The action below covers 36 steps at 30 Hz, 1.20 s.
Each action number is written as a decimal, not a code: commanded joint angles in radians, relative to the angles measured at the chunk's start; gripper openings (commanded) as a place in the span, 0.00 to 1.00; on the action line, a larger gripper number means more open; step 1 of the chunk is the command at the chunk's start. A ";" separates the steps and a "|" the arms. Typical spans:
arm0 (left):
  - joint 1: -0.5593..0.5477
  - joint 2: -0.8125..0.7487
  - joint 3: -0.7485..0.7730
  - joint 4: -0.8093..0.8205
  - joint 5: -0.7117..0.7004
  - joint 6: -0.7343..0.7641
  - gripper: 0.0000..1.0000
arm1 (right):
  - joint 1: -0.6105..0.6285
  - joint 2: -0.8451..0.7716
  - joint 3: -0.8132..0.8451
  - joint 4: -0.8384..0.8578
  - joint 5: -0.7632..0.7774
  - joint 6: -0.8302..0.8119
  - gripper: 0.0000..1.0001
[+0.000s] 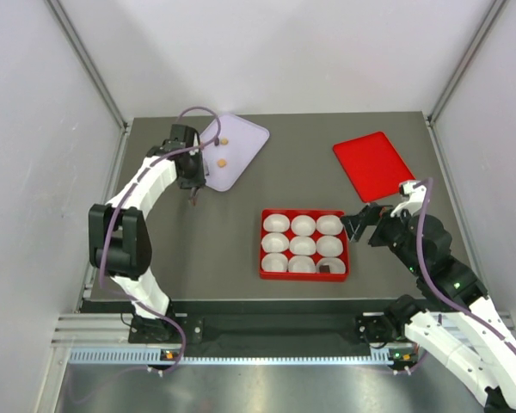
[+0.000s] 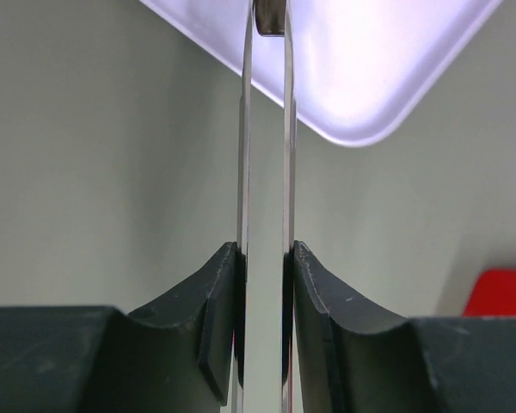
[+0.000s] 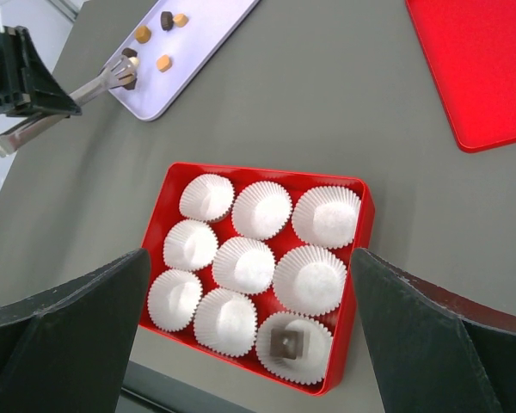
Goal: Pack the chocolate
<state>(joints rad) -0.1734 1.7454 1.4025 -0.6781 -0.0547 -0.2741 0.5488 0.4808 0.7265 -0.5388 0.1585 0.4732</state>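
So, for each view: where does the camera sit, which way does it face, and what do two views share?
Top external: above and behind the arm bases, looking down on the table; both arms, left gripper and right gripper, show.
Left wrist: on the left arm, looking along the tongs to the lavender tray; its fingers clamp them.
Right wrist: on the right arm, looking down at the red box; its open fingers frame the view.
Shared: top external and right wrist both show box, tray, red lid.

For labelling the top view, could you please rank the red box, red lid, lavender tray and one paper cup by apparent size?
1. red box
2. lavender tray and red lid: too alike to rank
3. paper cup
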 commanded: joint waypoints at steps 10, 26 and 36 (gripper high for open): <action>-0.179 -0.279 -0.043 -0.074 0.133 -0.034 0.24 | -0.009 0.009 0.008 0.037 0.007 0.012 1.00; -0.756 -0.422 -0.233 -0.012 0.180 -0.100 0.26 | -0.009 0.018 0.013 -0.001 0.046 0.004 1.00; -0.810 -0.442 -0.295 -0.003 0.260 -0.086 0.26 | -0.010 0.045 0.022 0.005 0.039 0.005 1.00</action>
<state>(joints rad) -0.9764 1.3487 1.1076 -0.7315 0.1741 -0.3672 0.5488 0.5236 0.7265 -0.5484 0.1856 0.4812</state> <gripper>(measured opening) 0.327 0.996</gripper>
